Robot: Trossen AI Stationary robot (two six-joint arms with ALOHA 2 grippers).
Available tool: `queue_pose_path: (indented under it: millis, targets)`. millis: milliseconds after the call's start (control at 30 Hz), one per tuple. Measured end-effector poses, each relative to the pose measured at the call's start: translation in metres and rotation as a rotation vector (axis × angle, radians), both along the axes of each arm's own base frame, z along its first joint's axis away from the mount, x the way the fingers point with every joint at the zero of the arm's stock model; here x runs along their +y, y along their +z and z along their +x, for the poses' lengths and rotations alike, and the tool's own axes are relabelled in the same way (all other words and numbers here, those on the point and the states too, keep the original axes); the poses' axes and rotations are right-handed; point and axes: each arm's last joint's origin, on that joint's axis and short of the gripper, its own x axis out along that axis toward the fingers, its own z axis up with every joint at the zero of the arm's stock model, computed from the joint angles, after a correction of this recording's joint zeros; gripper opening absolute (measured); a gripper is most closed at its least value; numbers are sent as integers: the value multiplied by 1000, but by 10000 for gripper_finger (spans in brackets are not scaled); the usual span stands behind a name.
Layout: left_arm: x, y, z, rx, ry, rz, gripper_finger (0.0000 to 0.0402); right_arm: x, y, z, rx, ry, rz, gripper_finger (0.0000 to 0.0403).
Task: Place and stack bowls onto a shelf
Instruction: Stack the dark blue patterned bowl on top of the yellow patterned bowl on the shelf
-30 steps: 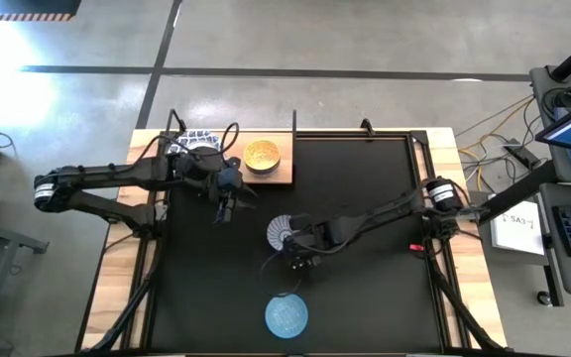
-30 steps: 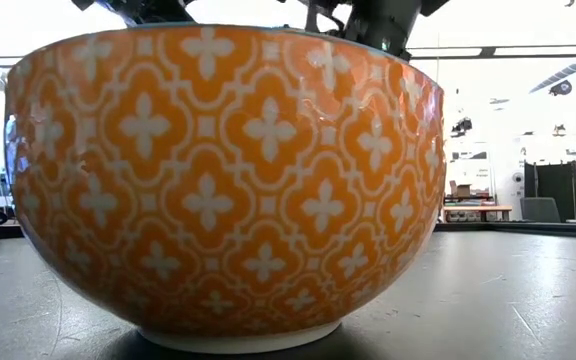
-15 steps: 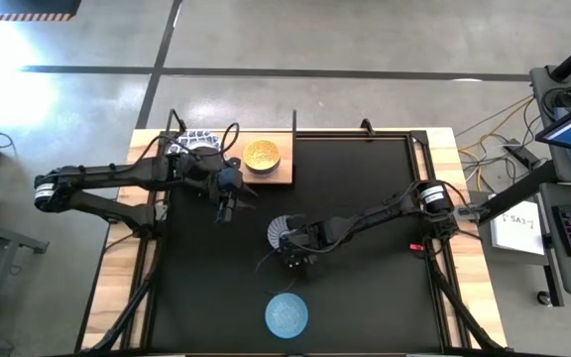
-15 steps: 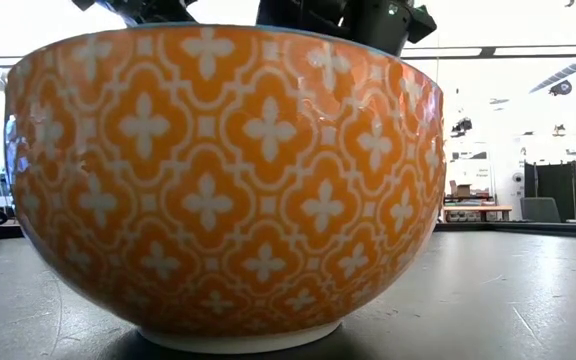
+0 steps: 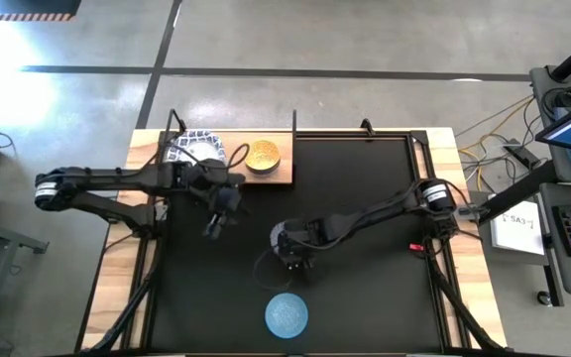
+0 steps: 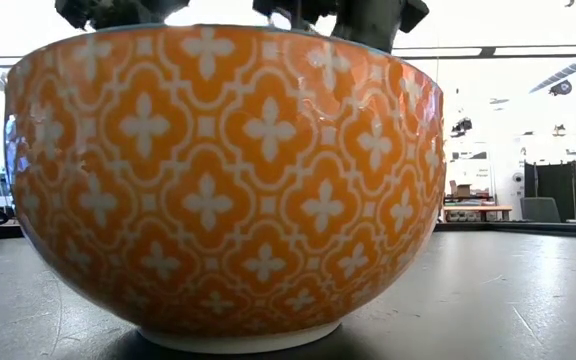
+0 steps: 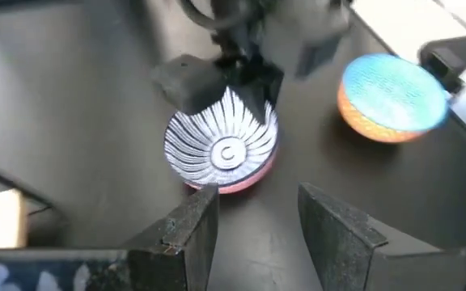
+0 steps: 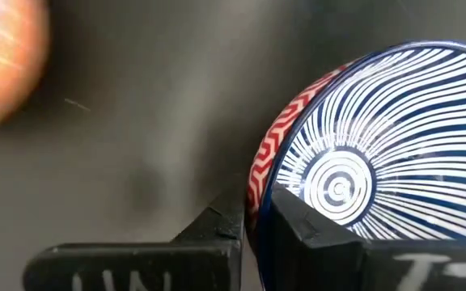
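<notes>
Right gripper (image 8: pixel 253 212) near the middle of the black mat (image 5: pixel 365 198), closed on the rim of the red bowl with the blue-and-white radial inside (image 8: pixel 354 170): one finger inside the rim, the other against the red zigzag outer wall. Bowl tilted in the right wrist view, mostly hidden under the gripper from above; lifted or resting on the mat, cannot tell. Same bowl seen from the left wrist with the dark right gripper over its far rim.

Left gripper (image 7: pixel 253 230) over the mat just in front of the shelf (image 5: pixel 276 177), fingers (image 7: pixel 188 234) parted, nothing between them.

On the light-wood shelf at the table's far left: yellow bowl (image 5: pixel 262 155) upright, and a white bowl with a blue patterned rim (image 5: pixel 194 144) beside it toward the left edge.

Light-blue bowl with orange patterned outside (image 5: pixel 286 314) alone near the mat's front edge, well apart from both grippers, filling the low view (image 6: pixel 223 180).
</notes>
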Motion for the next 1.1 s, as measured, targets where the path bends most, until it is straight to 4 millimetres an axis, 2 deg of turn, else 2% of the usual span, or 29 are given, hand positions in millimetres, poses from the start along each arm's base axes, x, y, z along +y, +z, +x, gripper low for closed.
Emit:
queue_pose_path:
  millis: [100, 267, 600, 900, 1100]
  targets:
    - [-3, -6, 1, -12, -33, -5, 153, 1, 19, 0, -30, 56, 135, 15]
    - [-11, -3, 7, -68, -119, -53, 153, -5, 44, 4, -110, 89, 309, 15]
    - [-40, 0, 11, -140, -355, -100, 153, -8, 72, 15, -237, 227, 529, 14]
    - [-55, -6, 24, -167, -419, -100, 153, -11, 85, 22, -339, 282, 532, 13]
    - [-58, -10, 27, -142, -416, -127, 153, -11, 89, 22, -351, 289, 525, 13]
